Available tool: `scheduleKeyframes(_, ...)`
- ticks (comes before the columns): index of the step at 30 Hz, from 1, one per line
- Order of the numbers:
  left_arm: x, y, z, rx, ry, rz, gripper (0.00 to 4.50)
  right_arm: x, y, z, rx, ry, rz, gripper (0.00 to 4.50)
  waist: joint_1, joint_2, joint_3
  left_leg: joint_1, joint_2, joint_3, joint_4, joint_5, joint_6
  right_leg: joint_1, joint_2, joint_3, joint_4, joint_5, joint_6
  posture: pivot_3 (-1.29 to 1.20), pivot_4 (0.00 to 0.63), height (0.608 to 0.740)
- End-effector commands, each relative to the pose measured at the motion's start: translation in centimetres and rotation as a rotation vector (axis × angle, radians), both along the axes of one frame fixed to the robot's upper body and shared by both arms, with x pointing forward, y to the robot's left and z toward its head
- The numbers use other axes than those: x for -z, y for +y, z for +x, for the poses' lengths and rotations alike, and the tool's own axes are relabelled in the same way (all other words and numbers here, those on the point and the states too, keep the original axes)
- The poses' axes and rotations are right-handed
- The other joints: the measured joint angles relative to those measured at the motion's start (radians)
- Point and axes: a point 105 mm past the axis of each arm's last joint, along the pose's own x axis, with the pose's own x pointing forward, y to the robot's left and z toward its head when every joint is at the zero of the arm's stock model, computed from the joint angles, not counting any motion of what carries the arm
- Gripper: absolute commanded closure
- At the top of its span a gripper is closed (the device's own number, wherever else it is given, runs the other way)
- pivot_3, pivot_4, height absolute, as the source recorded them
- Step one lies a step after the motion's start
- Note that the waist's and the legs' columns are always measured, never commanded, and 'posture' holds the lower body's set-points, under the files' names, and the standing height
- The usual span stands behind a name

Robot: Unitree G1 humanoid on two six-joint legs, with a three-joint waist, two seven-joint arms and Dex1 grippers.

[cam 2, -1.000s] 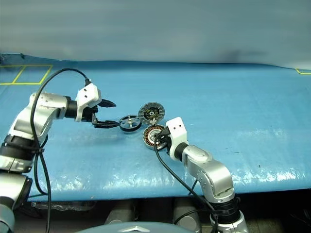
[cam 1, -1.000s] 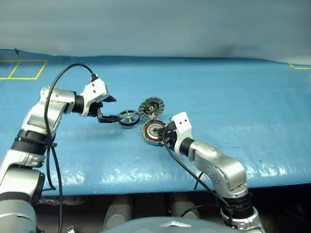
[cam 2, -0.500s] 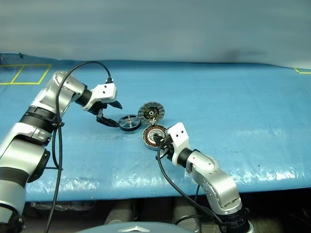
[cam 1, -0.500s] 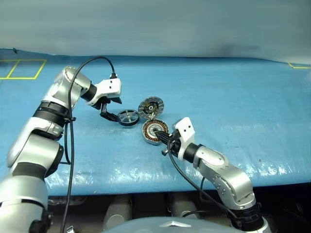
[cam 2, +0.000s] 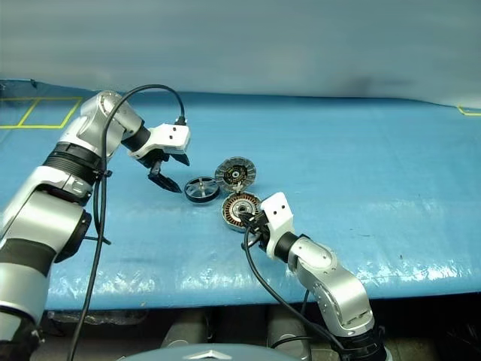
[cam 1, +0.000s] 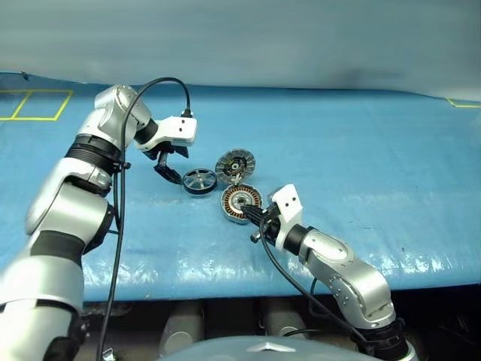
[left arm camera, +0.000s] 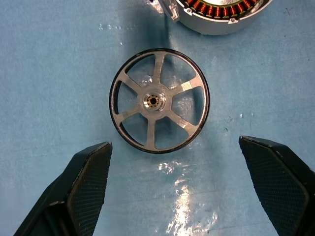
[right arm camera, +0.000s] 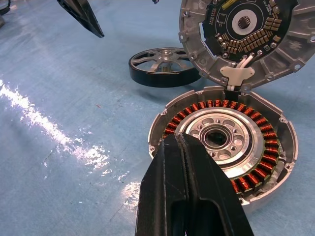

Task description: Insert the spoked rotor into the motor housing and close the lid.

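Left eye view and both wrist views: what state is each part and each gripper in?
spoked rotor: flat on the blue mat, not held.
motor housing: empty, windings exposed.
lid: swung open, standing up on its hinge.
left gripper: open, hovering just short of the rotor.
right gripper: shut, empty, at the housing's centre hub.

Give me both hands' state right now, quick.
Left hand: open, holding nothing, fingers just short of the spoked rotor.
Right hand: closed, holding nothing, tips at the motor housing's centre hub.
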Motion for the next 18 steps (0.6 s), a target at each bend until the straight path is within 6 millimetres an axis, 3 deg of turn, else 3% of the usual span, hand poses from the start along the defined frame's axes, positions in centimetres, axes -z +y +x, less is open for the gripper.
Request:
scheduleKeyframes(1, -1.1, -0.3, 0.6, 0.022, -0.054, 0.029, 0.00, -1.1, 0.3, -0.1, -0.010, -0.042, 0.021, 4.47, -0.001, 0.000, 0.000, 0.000, 0.000, 0.000, 0.000, 0.000, 0.000, 0.000, 0.000, 0.000, 0.000, 0.000, 0.000, 0.00, 0.150, 0.740)
scheduleKeyframes(9, -1.1, -0.9, 0.8, 0.046, -0.042, 0.097, 0.00, -0.7, -0.3, -0.3, 0.005, -0.022, 0.006, 4.47, 0.000, -0.001, 0.001, 0.000, 0.000, 0.000, 0.002, 0.000, 0.000, 0.000, 0.000, 0.000, 0.001, 0.000, 0.001, 0.00, 0.150, 0.740)
scheduleKeyframes(12, -1.2, -1.5, 0.9, 0.050, -0.043, 0.094, 0.54, -0.7, -0.4, -0.4, 0.003, -0.017, 0.001, 4.50, 0.002, -0.001, 0.001, -0.001, 0.000, 0.000, 0.003, 0.000, 0.000, 0.001, 0.000, 0.000, 0.001, 0.001, 0.001, 0.00, 0.150, 0.740)
scheduleKeyframes(16, -0.9, -1.5, 1.0, 0.055, -0.042, 0.132, 1.84, -0.7, -0.5, -0.5, 0.001, -0.011, -0.002, 4.50, 0.002, -0.001, 0.001, -0.001, 0.000, 0.000, 0.004, 0.000, 0.000, 0.001, 0.000, 0.000, 0.001, 0.001, 0.001, 0.00, 0.150, 0.740)
scheduleKeyframes(18, -0.6, -1.5, 1.1, 0.047, -0.046, 0.148, 1.84, -0.6, -0.5, -0.6, 0.001, -0.009, -0.004, 4.50, 0.001, -0.001, 0.001, -0.001, 0.000, -0.001, 0.004, 0.000, 0.000, 0.001, 0.000, 0.000, 0.002, 0.001, 0.001, 0.00, 0.150, 0.740)
